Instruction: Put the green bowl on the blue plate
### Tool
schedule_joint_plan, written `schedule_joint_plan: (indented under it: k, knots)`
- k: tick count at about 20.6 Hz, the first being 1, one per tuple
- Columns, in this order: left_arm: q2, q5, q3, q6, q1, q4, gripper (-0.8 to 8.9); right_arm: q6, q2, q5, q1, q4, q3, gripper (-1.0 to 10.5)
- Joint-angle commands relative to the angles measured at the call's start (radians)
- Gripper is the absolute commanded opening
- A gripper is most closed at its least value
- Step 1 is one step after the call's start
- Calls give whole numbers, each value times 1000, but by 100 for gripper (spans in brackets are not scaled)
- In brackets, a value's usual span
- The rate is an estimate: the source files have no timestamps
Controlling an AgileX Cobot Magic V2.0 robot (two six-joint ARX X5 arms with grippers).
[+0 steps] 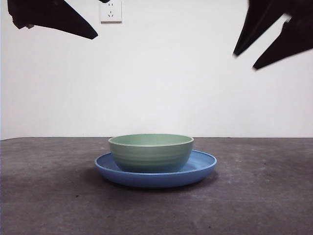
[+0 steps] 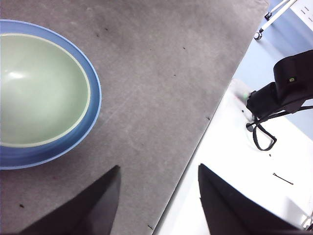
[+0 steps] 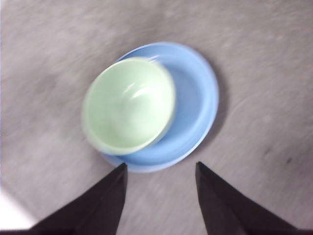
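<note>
the pale mint-green round ridged bowl [image 1: 150, 152] sits upright on the wide glossy medium-blue round plate [image 1: 203, 167], set off-centre toward one side of it, on the dark grey counter [image 1: 49, 196]. the right gripper [image 3: 159, 169] hangs above the pair, jaws apart and holding nothing. the left gripper [image 2: 159, 174] is raised near the counter edge beside the plate, jaws likewise spread and empty. a white wall socket [image 1: 111, 11] shows behind.
</note>
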State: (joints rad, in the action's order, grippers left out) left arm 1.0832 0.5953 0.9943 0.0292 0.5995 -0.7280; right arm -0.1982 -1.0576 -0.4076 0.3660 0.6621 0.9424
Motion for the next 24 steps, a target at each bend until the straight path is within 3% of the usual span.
schedule_joint_plan:
  k: [1, 4, 10, 24]
  knots:
    - [7, 4, 10, 13, 4, 10, 252, 43, 56, -65, 6, 77, 19, 224]
    - [7, 4, 10, 13, 4, 10, 252, 80, 123, -127, 7, 182, 19, 224]
    - [7, 4, 10, 12, 4, 10, 252, 140, 198, -151, 7, 306, 19, 224]
    - [7, 4, 10, 12, 4, 10, 247, 149, 203, -150, 7, 311, 19, 223]
